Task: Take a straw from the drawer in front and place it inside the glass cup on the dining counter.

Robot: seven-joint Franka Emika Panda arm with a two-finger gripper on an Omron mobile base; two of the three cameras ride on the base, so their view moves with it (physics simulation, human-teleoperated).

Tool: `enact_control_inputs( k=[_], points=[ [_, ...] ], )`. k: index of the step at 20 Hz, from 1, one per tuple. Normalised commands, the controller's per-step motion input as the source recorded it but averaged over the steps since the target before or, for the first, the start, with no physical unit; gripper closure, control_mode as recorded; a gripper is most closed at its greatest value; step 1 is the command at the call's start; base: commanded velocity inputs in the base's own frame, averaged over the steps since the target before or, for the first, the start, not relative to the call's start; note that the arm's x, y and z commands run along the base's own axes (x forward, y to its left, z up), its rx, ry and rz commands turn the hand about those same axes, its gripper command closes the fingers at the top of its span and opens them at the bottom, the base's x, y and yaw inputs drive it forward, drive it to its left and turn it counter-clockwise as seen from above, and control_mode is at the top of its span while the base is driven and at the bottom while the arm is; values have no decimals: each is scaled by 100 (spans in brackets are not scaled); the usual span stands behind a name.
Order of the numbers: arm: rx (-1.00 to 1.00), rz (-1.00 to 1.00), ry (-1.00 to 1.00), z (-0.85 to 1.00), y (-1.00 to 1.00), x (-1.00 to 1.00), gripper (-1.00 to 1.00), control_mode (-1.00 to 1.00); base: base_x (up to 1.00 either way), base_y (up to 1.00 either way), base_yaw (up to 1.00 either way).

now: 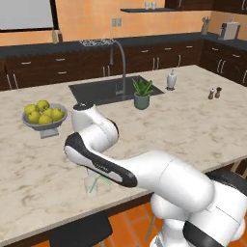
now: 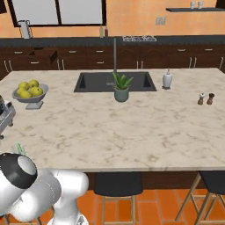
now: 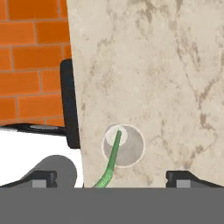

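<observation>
Clear glass cup [image 3: 123, 146] on marbled (glossy) stone dining counter [image 3: 166, 65]

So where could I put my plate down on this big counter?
The widest bare stone lies between the plant and the salt and pepper shakers, running to the near edge. Bare stone also lies between the fruit bowl and the sink. The near corner, by the cup with its straw and the arm, is crowded.
</observation>
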Motion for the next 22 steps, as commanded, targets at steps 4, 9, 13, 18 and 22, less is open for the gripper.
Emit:
enact_control_inputs(
  k=[4,9,13,18,22],
  points=[
    [13,-13,5,64,-92,-3,-100,-100,0,0,0],
    [1,-23,1,20,-98,0,-100,-100,0,0,0],
    [-1,-30,0,0,-92,0,-100,-100,0,0,0],
    [0,-28,1,-6,-97,0,-100,-100,0,0,0],
    [0,-30,2,-18,-95,0,-100,-100,0,0,0]
  ],
)
